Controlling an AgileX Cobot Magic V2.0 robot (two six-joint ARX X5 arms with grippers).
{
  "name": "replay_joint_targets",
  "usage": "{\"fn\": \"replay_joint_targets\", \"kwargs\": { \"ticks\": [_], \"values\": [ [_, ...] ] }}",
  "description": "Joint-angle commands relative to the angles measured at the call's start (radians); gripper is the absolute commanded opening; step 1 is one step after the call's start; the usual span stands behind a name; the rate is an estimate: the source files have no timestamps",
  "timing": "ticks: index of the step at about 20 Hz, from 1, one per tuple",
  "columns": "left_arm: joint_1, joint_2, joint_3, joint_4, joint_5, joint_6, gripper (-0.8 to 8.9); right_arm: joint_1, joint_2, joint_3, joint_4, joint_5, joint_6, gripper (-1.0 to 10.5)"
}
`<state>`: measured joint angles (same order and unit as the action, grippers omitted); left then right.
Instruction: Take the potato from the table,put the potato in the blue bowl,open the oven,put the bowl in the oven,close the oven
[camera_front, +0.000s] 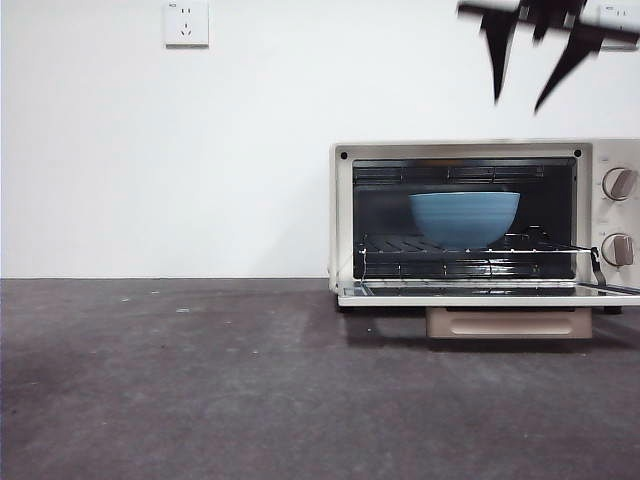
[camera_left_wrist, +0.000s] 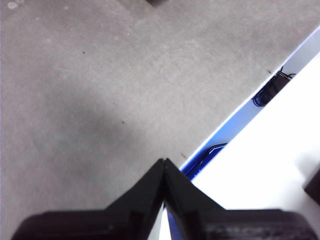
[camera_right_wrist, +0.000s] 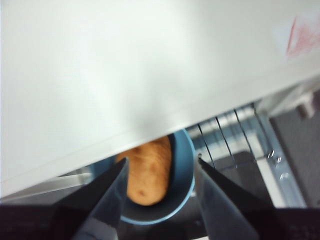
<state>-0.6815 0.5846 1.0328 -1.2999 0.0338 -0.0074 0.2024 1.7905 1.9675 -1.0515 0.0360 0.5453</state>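
The cream oven (camera_front: 345, 210) stands at the right with its glass door (camera_front: 480, 293) folded down flat and the beige handle (camera_front: 508, 322) hanging below it. On the wire rack inside sits the blue bowl (camera_front: 465, 215). Its wall hides the potato in the front view. From the right wrist view, the orange-brown potato (camera_right_wrist: 147, 175) lies in the bowl (camera_right_wrist: 182, 165), half under the oven's top panel (camera_right_wrist: 125, 75). My right gripper (camera_right_wrist: 162, 159) is open and hangs above the oven (camera_front: 518, 100), touching nothing. My left gripper (camera_left_wrist: 164, 162) is shut and empty over the bare table (camera_left_wrist: 90, 100).
Two knobs (camera_front: 620, 184) (camera_front: 618, 249) sit on the oven's right side. A wall socket (camera_front: 186, 22) is high on the white wall. The grey table (camera_front: 200, 380) stretches left of the oven. The left wrist view shows a white surface (camera_left_wrist: 265, 150) with blue cables at its edge.
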Motion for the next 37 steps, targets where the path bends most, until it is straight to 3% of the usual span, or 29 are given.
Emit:
{"fn": "replay_joint_targets", "kwargs": {
  "ticks": [1,4,7,10,13,18,21,26,28,37],
  "values": [
    [0.004,0.050,-0.005,0.109,0.018,0.006,-0.08,0.001,-0.103,0.005,0.008,-0.006,-0.152,2.2],
    [0.004,0.179,-0.005,0.290,0.178,0.007,-0.08,0.001,-0.254,0.005,-0.024,0.005,-0.332,2.2],
    [0.004,0.362,-0.005,0.433,0.300,0.007,-0.08,0.001,-0.390,0.005,-0.102,0.038,-0.465,2.2],
    [0.013,0.568,-0.005,0.554,0.486,-0.014,-0.08,0.001,-0.500,0.005,-0.188,0.104,-0.590,2.2],
    [0.058,0.769,-0.005,0.710,0.679,-0.104,-0.08,0.001,-0.592,0.005,-0.239,0.151,-0.609,2.2],
    [0.130,0.968,-0.005,0.908,0.831,-0.276,-0.08,0.001,-0.683,0.005,-0.274,0.192,-0.652,1.8],
    [0.169,1.059,-0.004,1.009,0.849,-0.381,-0.07,0.001,-0.721,0.005,-0.293,0.231,-0.649,0.8],
    [0.215,1.162,-0.003,1.142,0.848,-0.533,-0.07,0.001,-0.777,0.003,-0.319,0.254,-0.639,0.8],
    [0.228,1.192,-0.003,1.188,0.846,-0.590,-0.07,0.001,-0.805,0.003,-0.319,0.261,-0.639,0.0],
    [0.229,1.249,-0.001,1.234,0.671,-0.732,-0.07,0.001,-0.895,0.003,-0.319,0.261,-0.628,-0.1]
  ]
}}
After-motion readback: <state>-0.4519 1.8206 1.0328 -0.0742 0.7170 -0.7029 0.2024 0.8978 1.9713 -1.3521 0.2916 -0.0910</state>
